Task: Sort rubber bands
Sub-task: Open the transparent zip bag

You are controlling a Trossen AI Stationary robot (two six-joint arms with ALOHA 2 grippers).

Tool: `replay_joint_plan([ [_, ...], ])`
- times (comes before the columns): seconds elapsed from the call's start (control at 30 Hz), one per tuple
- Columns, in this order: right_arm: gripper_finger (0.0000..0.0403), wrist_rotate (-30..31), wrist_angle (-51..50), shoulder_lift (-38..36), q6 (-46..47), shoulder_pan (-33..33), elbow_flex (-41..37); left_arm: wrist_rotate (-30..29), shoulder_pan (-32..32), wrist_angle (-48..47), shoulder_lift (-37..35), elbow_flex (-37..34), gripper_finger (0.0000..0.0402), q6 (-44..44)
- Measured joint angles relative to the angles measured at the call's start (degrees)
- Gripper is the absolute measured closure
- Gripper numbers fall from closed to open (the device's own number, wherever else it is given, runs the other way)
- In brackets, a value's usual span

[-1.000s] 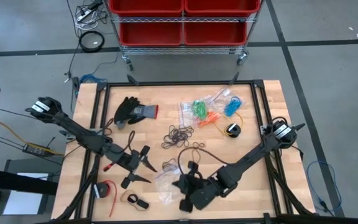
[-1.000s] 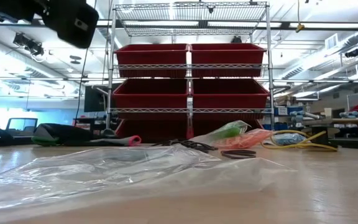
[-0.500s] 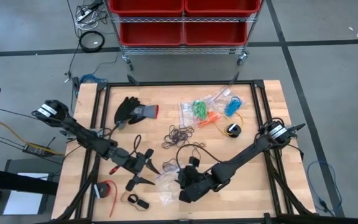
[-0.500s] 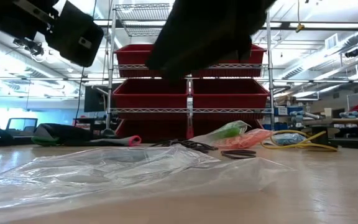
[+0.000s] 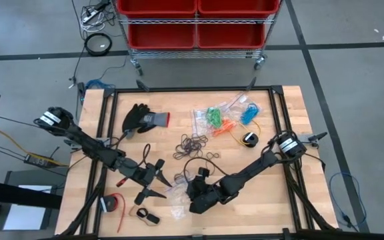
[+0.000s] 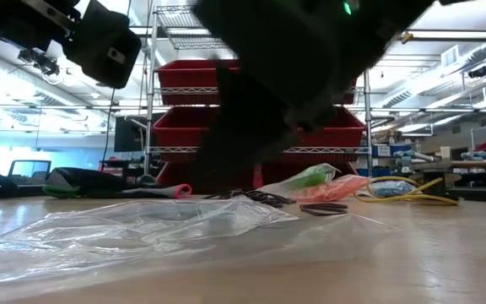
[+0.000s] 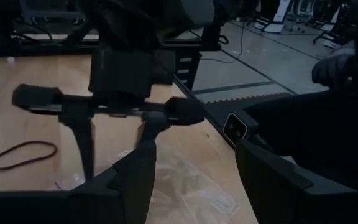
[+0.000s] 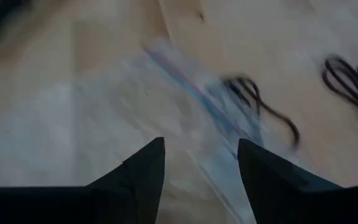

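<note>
Loose black rubber bands (image 5: 193, 143) lie mid-table, with more (image 8: 257, 102) beside an empty clear bag (image 5: 177, 195) near the front. Clear bags at the far right hold green (image 5: 213, 117), orange (image 5: 224, 125) and blue (image 5: 249, 113) bands. My right gripper (image 5: 191, 192) (image 8: 201, 168) is open, slanting down just over the clear bag (image 8: 104, 124). It fills the low view as a dark mass (image 6: 285, 76). My left gripper (image 5: 162, 188) (image 7: 194, 183) is open to the left of the bag (image 7: 185, 186), facing the right gripper (image 7: 104, 106).
A black glove (image 5: 142, 119) lies at the far left. A yellow cable with a black piece (image 5: 249, 139) sits right of the bands. A red roll (image 5: 114, 203) and a small loop (image 5: 145, 215) lie at the near left. Red bins on a shelf (image 5: 195, 23) stand behind.
My right gripper has come down from above toward the clear bag, shifting a little toward the table's far-left. It now fills the low view, where it did not show a second ago. The bag and bands have stayed put.
</note>
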Motion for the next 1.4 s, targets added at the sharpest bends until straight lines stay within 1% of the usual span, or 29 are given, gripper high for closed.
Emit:
replay_joint_plan([
  [0.13, 0.0213, -3.0, -0.5, 0.2, 0.0, -0.7, -0.1, 0.0, 0.0, 0.0, 0.0, 0.0, 0.0173, 0.0],
  [0.33, 0.0217, -4.1, -1.4, 0.2, 0.3, -1.7, -0.1, 0.0, 0.0, 0.1, 0.0, 0.0, 0.0173, 0.1],
  [0.47, 0.0223, -5.6, -2.4, 1.8, 1.8, -2.2, -0.1, 0.0, 0.0, 0.1, 0.0, 0.0, 0.0173, 0.1],
  [0.57, 0.023, -6.7, -1.1, 3.0, 2.7, -2.2, 0.1, 0.0, 0.0, 0.2, 0.0, 0.0, 0.0173, 0.0],
  [0.63, 0.0237, -5.7, 0.1, 3.8, 3.5, -2.2, 0.3, 0.0, 0.0, 0.1, 0.0, 0.0, 0.0173, 0.0],
  [0.7, 0.0252, -5.7, 0.1, 3.8, 3.6, -2.2, 0.2, 0.0, 0.0, 0.1, 0.0, 0.0, 0.0173, -0.3],
  [0.77, 0.0279, -5.7, 0.2, 3.6, 3.3, -2.0, 0.1, 0.0, 0.0, 0.1, 0.0, 0.0, 0.0173, -0.3],
  [0.93, 0.0382, -6.0, -1.1, 1.9, 1.4, -0.9, -0.1, 0.0, 0.0, 0.0, 0.0, 0.0, 0.0173, -0.5],
  [0.97, 0.0392, -5.8, -1.4, 1.5, 0.8, -0.5, -0.1, 0.0, 0.0, 0.0, 0.0, 0.0, 0.0173, -0.5],
  [1.1, 0.0387, -2.6, -1.7, 0.1, -0.1, 0.7, 0.7, 0.0, 0.0, 0.1, 0.0, 0.0, 0.0173, -1.6],
  [1.23, 0.04, -0.5, -4.0, 0.1, -4.1, 2.1, 4.2, 0.0, 0.0, 0.3, 0.0, 0.0, 0.0173, -2.9],
  [1.3, 0.04, 0.5, -4.5, 0.0, -5.8, 2.7, 5.7, 0.0, 0.0, 0.6, 0.0, 0.0, 0.0173, -3.3],
  [1.4, 0.0401, 2.7, -9.4, 0.1, -8.1, 3.7, 9.3, 0.0, 0.0, 1.6, 0.0, 0.0, 0.0173, -3.4],
])
